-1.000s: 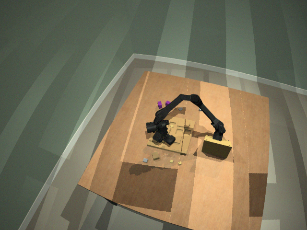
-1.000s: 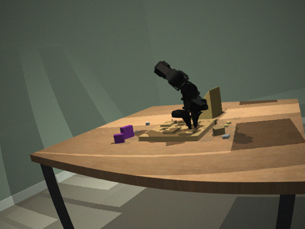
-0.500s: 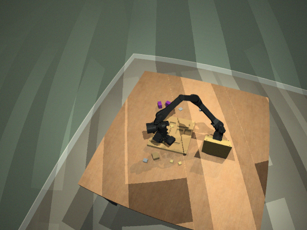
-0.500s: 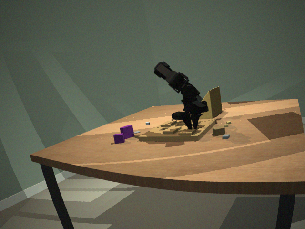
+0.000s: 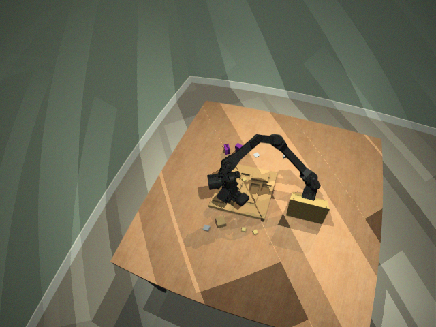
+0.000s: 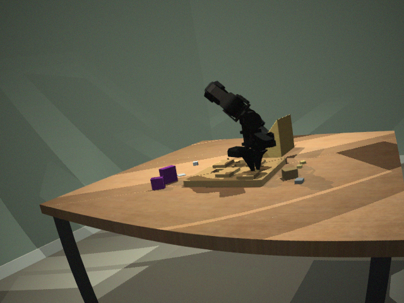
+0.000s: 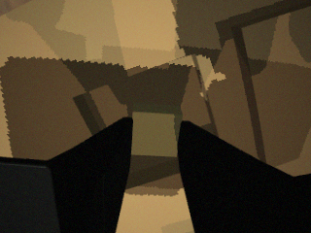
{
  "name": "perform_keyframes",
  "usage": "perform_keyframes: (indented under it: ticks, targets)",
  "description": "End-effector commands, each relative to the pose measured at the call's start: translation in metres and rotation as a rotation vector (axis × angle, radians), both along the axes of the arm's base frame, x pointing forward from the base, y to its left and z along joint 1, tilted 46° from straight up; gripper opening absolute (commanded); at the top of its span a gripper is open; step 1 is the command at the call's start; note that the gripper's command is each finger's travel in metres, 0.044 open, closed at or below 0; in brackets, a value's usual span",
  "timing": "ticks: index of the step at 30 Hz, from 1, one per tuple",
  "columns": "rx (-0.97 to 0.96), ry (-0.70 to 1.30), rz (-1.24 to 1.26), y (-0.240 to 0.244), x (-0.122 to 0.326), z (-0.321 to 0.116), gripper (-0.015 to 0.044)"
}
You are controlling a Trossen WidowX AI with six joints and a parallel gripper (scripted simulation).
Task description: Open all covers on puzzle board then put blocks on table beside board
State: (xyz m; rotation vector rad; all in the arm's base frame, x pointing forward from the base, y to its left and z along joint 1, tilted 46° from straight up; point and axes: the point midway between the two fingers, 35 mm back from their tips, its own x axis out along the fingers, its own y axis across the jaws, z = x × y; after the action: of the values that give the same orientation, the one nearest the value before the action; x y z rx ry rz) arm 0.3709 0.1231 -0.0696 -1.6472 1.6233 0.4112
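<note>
The tan puzzle board (image 5: 259, 210) (image 6: 225, 184) lies flat on the table, with raised tan covers (image 6: 227, 172) on it. The arm hides part of it in the top view, and patchy shadow makes the cover positions hard to read. My gripper (image 6: 255, 170) (image 7: 155, 128) points down at the board and is shut on a small pale yellow block (image 7: 154, 135). That block sits low between the fingertips, over or in a dark well. Several blocks rest on the table off the board, among them two small yellow ones (image 5: 243, 229) (image 5: 255, 232) and a larger khaki one (image 5: 221, 222) (image 6: 290, 173).
A blue-grey block (image 5: 206, 227) (image 6: 299, 180) lies beside the khaki one. Two purple blocks (image 5: 226, 149) (image 6: 168, 174), a flat white piece (image 5: 256, 154) (image 6: 181, 175) and a small pale block (image 6: 195, 163) lie on the opposite side. The arm's tall yellow base box (image 5: 307, 210) (image 6: 285, 137) stands near the board.
</note>
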Motion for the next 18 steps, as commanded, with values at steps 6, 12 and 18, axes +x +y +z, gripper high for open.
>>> perform_keyframes:
  ticks: [6,12,18]
  targets:
    - [0.004,-0.002,-0.002,0.009,-0.001,0.008,0.0080]
    - [0.003,-0.001,-0.002,0.014,-0.002,0.013,0.0080]
    - [0.003,-0.001,-0.002,0.020,-0.003,0.019,0.0080]
